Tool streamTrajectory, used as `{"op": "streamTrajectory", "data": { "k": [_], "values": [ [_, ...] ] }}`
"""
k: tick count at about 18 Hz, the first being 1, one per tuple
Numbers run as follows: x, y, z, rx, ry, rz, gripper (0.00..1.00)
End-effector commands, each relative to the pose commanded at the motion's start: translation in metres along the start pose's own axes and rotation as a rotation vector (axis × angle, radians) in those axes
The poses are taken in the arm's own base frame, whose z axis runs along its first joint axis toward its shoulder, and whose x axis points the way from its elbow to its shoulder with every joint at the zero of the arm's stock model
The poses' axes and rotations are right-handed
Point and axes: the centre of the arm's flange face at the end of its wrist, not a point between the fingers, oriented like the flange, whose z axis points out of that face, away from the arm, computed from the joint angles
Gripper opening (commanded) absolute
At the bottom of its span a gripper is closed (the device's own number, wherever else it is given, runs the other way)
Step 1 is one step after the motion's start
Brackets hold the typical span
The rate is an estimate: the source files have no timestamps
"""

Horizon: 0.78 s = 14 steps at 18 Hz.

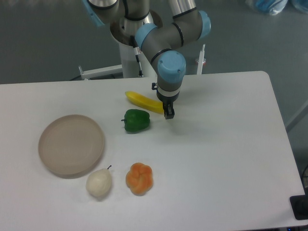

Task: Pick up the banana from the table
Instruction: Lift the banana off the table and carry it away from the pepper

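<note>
Jaws of the dark two-finger gripper sit at the right end of the long, smooth yellow toy banana, but from here I cannot tell whether they grip it. It seems to lie on the flat white table, just behind the glossy green pepper, so I judge the lift is yet to come.

A single fixed camera looks down from high above the near edge of the large flat white rectangular table, facing the robot's base at the far side. It stands far enough back to take in nearly the whole tabletop, though the left edge and near corners are cut off. Grey floor shows beyond the far and right edges. No second view exists.
</note>
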Motion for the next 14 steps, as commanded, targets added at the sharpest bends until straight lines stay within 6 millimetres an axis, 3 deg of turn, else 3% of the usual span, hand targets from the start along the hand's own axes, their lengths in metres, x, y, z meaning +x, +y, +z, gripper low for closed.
{"op": "streamTrajectory", "data": {
  "k": [2,7,12,14],
  "values": [
    [-0.002,0.002,-0.006,-0.006,-0.012,-0.003,0.17],
    [-0.004,0.024,-0.041,-0.054,0.029,-0.005,0.13],
    [-0.021,0.052,-0.146,0.03,0.073,-0.041,0.16],
    [-0.032,0.06,-0.168,0.086,0.051,-0.072,0.16]
  ]
}}
